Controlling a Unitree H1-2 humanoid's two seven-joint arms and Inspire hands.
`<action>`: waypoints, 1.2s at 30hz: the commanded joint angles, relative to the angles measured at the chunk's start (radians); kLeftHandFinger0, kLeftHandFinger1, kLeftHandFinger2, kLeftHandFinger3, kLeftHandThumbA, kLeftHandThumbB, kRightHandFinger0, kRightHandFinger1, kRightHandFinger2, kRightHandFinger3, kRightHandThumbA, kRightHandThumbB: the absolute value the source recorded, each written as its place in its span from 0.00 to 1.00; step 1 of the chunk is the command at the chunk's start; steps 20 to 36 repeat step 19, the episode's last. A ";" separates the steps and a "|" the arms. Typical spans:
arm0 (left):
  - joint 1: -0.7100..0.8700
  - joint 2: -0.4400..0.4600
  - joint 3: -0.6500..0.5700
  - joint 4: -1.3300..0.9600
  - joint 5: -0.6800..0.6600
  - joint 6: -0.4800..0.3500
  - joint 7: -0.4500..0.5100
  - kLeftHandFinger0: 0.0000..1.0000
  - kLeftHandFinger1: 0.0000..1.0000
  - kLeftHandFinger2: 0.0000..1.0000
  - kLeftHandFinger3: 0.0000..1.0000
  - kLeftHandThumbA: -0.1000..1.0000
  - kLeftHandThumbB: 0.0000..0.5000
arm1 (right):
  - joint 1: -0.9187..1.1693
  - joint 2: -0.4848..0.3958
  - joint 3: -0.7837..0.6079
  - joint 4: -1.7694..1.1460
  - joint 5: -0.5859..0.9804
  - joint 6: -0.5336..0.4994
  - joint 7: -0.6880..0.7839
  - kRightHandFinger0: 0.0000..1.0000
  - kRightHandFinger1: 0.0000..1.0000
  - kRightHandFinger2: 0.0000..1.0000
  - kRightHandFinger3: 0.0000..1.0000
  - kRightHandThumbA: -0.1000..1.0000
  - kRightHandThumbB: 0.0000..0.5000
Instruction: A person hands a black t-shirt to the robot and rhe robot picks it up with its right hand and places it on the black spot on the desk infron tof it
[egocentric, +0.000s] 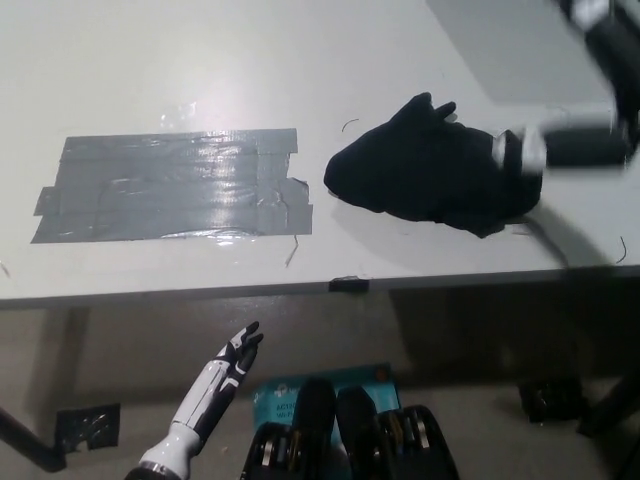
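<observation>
The black t-shirt (425, 172) lies bunched on the white desk (300, 60), right of centre and a short way to the right of the grey tape patch (170, 185). My black right arm comes in from the right edge, blurred by motion. Its right hand (508, 150) is at the top edge of the view, up and to the right of the shirt, open and holding nothing. My white left hand (236, 352) rests below the desk's front edge at lower left, open with its fingers apart.
The desk's front edge (345, 284) runs across the middle of the view, with floor below it. A shadow band lies on the desk at the top right. A dark table leg (25, 440) stands at the lower left.
</observation>
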 joint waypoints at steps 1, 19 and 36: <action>-0.028 0.009 0.009 -0.028 0.006 -0.043 0.005 1.00 1.00 1.00 1.00 1.00 1.00 | 0.322 0.125 0.006 -0.122 0.155 -0.087 -0.059 1.00 1.00 1.00 1.00 1.00 0.82; -0.037 -0.007 0.013 -0.022 0.005 -0.042 0.013 1.00 1.00 1.00 1.00 1.00 1.00 | 0.438 0.140 0.141 0.506 -0.169 -0.378 -0.137 1.00 1.00 1.00 1.00 1.00 0.54; -0.037 -0.007 0.013 -0.022 0.005 -0.042 0.013 1.00 1.00 1.00 1.00 1.00 1.00 | 0.438 0.140 0.141 0.506 -0.169 -0.378 -0.137 1.00 1.00 1.00 1.00 1.00 0.54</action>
